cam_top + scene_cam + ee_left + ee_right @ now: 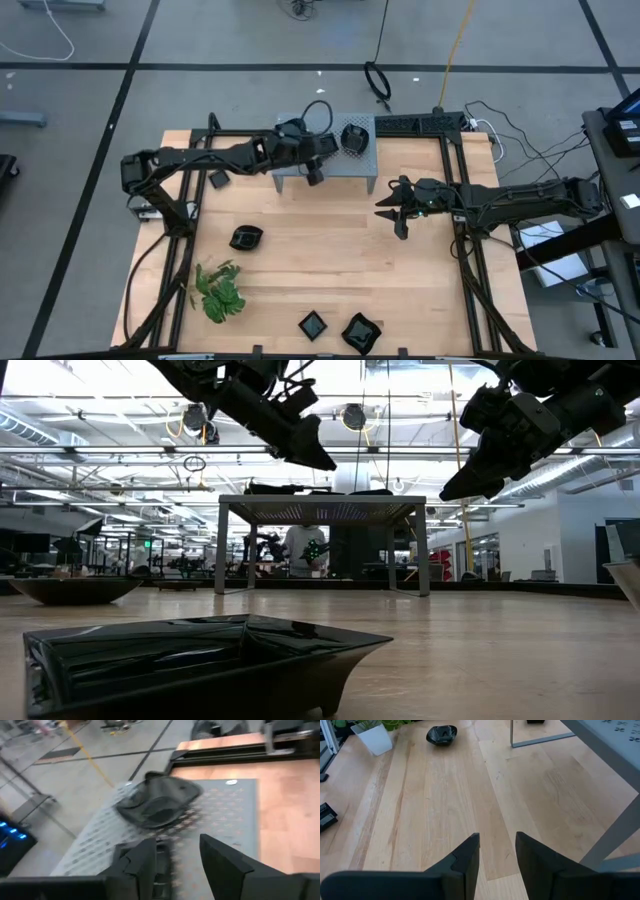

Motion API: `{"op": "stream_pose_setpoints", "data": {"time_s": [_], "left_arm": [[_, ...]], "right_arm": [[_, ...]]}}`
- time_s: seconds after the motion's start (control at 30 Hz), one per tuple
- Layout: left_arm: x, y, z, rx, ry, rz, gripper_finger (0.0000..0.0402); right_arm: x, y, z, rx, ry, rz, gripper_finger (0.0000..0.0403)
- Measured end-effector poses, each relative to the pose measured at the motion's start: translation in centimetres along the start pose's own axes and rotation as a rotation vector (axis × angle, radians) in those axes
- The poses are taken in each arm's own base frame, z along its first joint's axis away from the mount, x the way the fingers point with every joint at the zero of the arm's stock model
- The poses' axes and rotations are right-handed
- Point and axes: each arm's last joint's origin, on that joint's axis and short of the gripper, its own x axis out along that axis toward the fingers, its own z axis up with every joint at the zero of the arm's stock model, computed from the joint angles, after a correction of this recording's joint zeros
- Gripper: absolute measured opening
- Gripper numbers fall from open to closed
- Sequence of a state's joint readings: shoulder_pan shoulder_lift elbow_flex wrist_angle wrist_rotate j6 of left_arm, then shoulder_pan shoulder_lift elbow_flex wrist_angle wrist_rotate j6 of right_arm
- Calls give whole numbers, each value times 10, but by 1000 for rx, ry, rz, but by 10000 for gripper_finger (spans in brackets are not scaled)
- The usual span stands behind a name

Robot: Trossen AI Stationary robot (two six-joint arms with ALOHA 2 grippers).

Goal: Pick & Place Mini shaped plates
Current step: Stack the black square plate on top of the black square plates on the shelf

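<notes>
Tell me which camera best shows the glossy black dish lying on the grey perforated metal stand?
The left wrist view: the glossy black dish fills the picture's middle, on the grey perforated metal stand. The high view shows it small; the low view sees only the stand's edge; the right wrist view misses it.

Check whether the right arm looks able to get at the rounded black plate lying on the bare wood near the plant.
Probably yes. The right gripper hangs open above bare table, and nothing stands between it and the rounded plate. The left gripper is over the grey stand, out of the way, though the reach is long.
</notes>
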State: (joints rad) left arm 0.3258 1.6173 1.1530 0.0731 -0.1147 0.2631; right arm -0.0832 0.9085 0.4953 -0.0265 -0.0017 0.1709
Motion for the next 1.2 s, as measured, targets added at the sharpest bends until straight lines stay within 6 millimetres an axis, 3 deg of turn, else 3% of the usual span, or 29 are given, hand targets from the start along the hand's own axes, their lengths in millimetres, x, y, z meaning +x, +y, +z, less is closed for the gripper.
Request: {"op": "stream_pose_setpoints", "data": {"time_s": [0.17, 0.33, 0.73, 0.97, 1.2], "left_arm": [[-3, -24, 4, 22, -11, -124, 153], [-12, -61, 0, 69, 82, -261, 152], [-55, -152, -13, 26, 328, -501, 152], [-84, -211, -36, 25, 250, -641, 152], [-116, -252, -71, -95, 63, -751, 152]], "right_arm": [[0, 0, 0, 0, 0, 0, 116], [0, 0, 0, 0, 0, 0, 116], [0, 0, 0, 0, 0, 0, 116], [0, 0, 0, 0, 0, 0, 116], [0, 0, 0, 0, 0, 0, 116]]}}
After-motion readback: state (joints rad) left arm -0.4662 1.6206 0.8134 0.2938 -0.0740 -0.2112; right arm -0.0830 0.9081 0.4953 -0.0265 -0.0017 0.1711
